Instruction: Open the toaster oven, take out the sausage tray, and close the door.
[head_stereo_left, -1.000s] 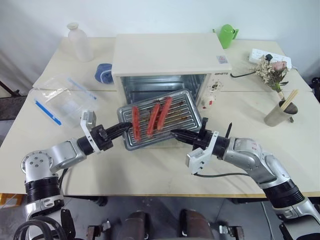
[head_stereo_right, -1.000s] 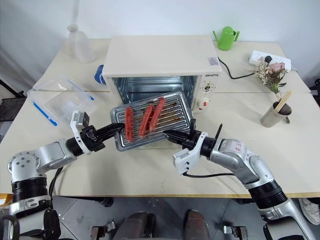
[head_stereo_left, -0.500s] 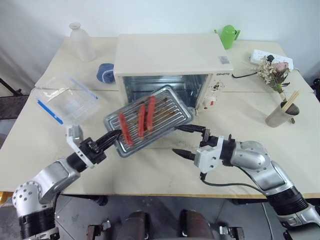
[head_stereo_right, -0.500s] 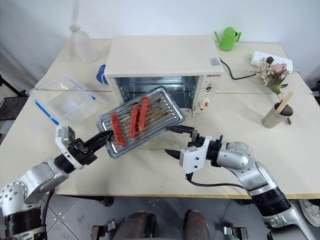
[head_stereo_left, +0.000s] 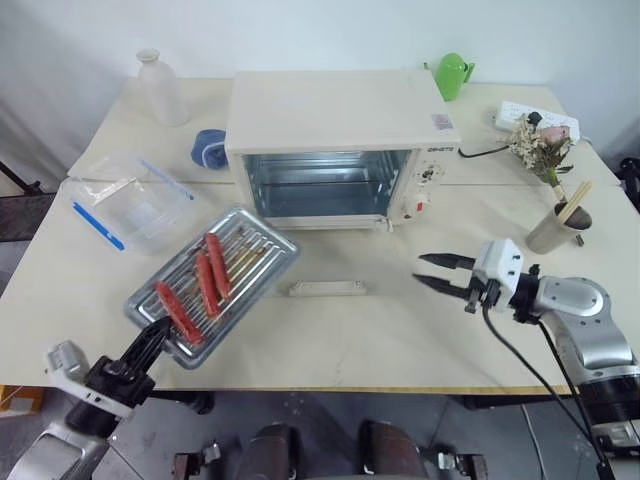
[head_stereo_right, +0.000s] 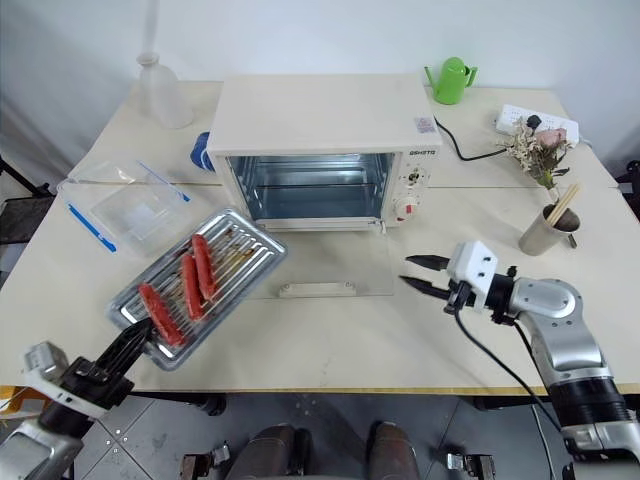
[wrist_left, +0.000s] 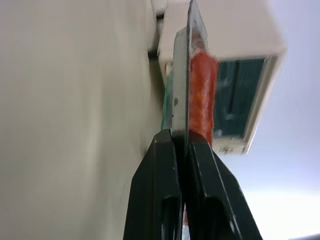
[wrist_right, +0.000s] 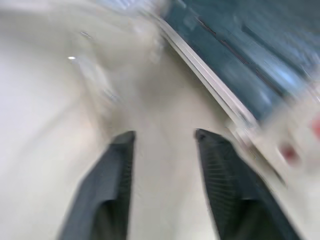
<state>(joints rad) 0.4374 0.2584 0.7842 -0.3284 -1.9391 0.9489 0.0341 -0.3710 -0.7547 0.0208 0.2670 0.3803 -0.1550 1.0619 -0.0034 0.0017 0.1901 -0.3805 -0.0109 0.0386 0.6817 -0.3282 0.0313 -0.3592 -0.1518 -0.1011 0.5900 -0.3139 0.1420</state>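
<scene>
Gripping the near corner of the sausage tray (head_stereo_left: 212, 284), the left gripper (head_stereo_left: 150, 340) has its fingers clamped on the rim — the tray sits left of the open toaster oven (head_stereo_left: 340, 140), over the worktop (head_stereo_left: 500, 330). The door (head_stereo_right: 318, 265) lies flat. Right gripper (head_stereo_left: 440, 272) — fingers apart, holding nothing.
</scene>
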